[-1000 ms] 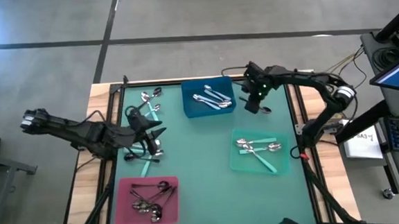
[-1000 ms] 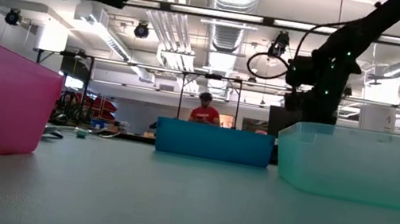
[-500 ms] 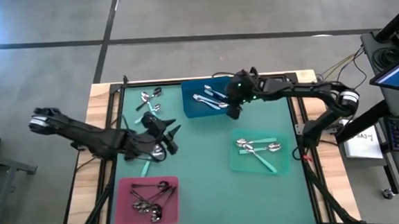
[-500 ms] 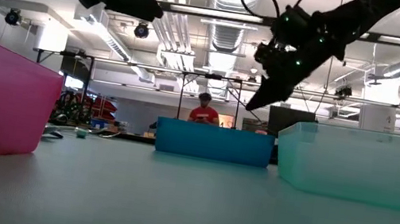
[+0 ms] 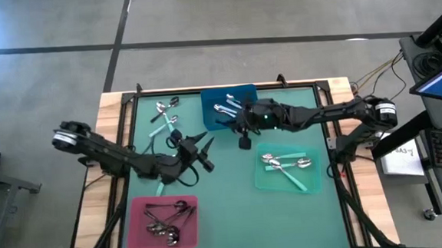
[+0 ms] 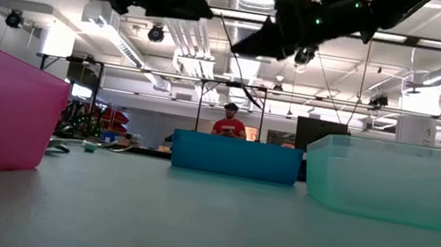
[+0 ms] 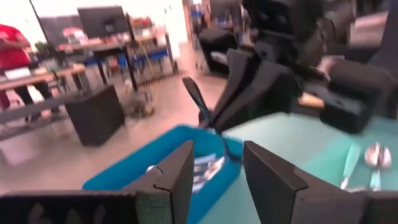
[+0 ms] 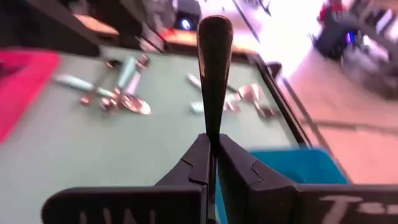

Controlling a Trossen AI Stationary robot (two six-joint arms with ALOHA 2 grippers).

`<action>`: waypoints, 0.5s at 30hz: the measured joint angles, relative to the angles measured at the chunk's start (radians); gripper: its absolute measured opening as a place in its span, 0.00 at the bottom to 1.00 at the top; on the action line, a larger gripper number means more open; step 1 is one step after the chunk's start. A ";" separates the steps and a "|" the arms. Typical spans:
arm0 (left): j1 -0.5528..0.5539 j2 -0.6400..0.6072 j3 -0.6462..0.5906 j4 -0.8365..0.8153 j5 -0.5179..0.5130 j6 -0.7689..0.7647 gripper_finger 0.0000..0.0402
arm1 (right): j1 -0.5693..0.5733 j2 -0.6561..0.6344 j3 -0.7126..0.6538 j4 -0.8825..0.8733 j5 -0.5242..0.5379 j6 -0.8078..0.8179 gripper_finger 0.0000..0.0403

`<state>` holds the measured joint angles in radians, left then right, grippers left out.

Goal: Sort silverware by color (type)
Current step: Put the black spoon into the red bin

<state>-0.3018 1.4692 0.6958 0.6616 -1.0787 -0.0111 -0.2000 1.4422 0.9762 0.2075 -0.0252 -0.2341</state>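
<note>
My right gripper (image 5: 231, 126) hangs over the near edge of the blue tray (image 5: 231, 100), shut on a dark-handled spoon (image 8: 214, 68). The blue tray holds all-silver spoons. My left gripper (image 5: 205, 152) floats open over the table's middle, nothing between its fingers (image 7: 217, 180), and faces the right gripper. Loose silverware lies flat on the mat at the far left (image 5: 165, 112) and under the left arm (image 5: 165, 172). Teal-handled spoons lie in the green tray (image 5: 288, 170). Dark-handled ones lie in the pink tray (image 5: 164, 222). My right gripper pinches the spoon's dark handle (image 8: 214, 127) between its two shut fingers. The handle runs along the fingers, and its rounded free end (image 8: 214, 31) sticks out beyond their tips. The spoon is lifted clear above the table; its bowl is hidden behind the fingers.
Wooden rails (image 5: 118, 146) border the green mat on both sides. The pink tray stands at the near left, the green tray at the right, the blue tray at the far middle. Bare mat (image 5: 226, 208) lies between pink and green trays. A person in red (image 6: 229, 127) stands far behind the table.
My right gripper has swung from the table's far right toward the left, across the blue tray, rising and tipping up toward level, still shut on the dark-handled spoon. My left gripper has moved from the loose pile toward the table's right, sinking a little and levelling out.
</note>
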 joint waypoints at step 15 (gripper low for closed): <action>-0.018 0.204 -0.011 0.692 0.026 0.344 0.31 | 0.153 0.000 0.001 0.104 0.070 -0.195 0.02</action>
<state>-0.3199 1.6736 0.6845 1.3540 -1.0527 0.3324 -0.0473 1.4422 0.9771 0.3117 0.0444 -0.4295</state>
